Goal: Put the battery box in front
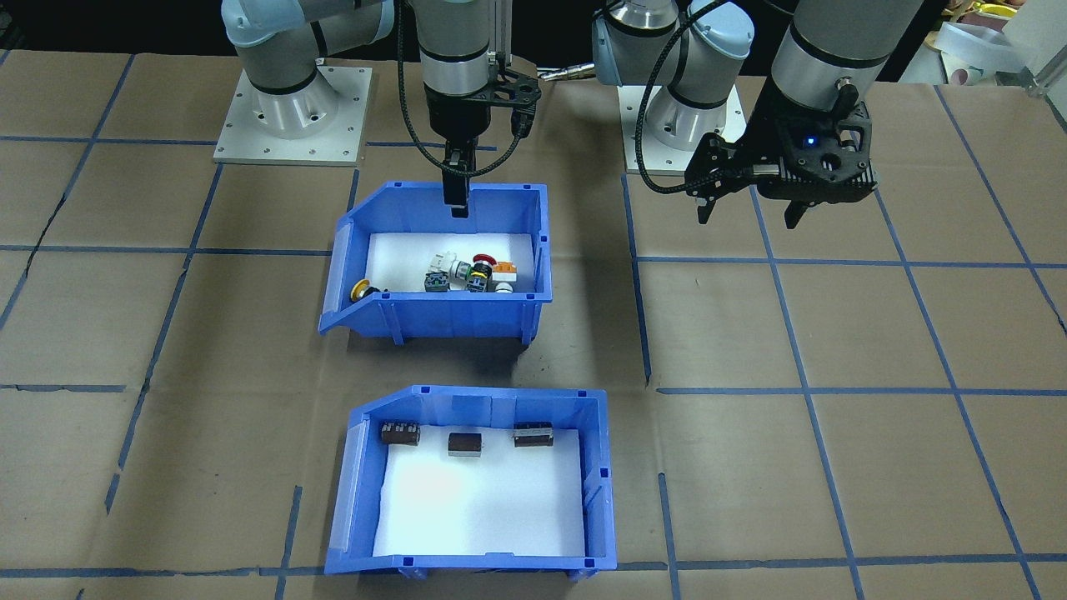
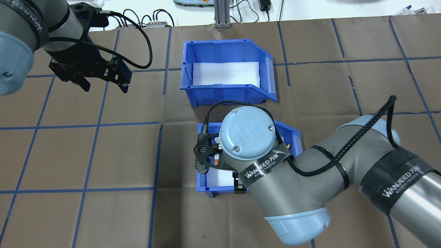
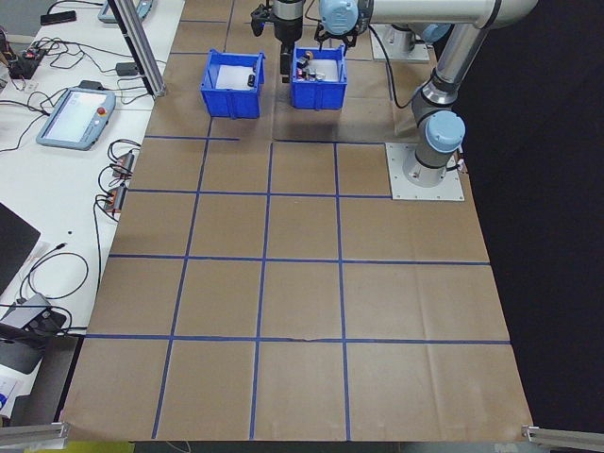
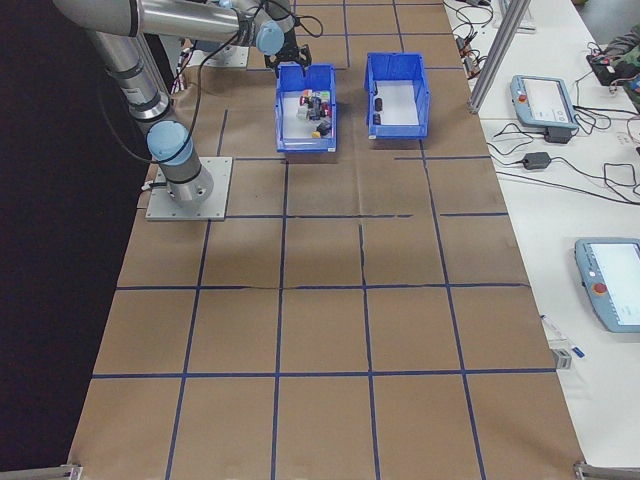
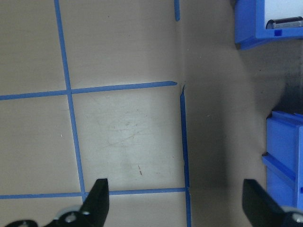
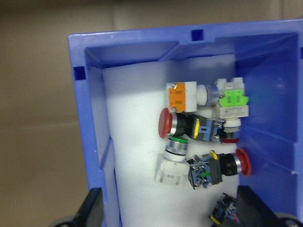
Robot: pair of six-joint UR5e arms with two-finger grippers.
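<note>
The battery box [image 1: 502, 407], a blue bin lined with white foam and holding three dark cells [image 1: 464, 444], stands on the table's far side from the robot; it also shows in the overhead view [image 2: 224, 48]. Nearer the robot stands the other blue bin [image 1: 450, 312], which holds coloured push-button switches [image 6: 199, 127]. My right gripper [image 1: 456, 198] hangs at that bin's robot-side wall, open. In the right wrist view one finger sits about over the wall [image 6: 90, 104] and the other over the bin's inside. My left gripper [image 1: 750, 208] hovers open over bare table, apart from both bins and holding nothing.
Brown paper with a blue tape grid [image 1: 800, 392] covers the table. The arm bases [image 1: 292, 108] stand behind the bins. In the overhead view the right arm's wrist [image 2: 248, 134] hides most of the switch bin. Pendants and cables [image 4: 545, 100] lie on a side bench.
</note>
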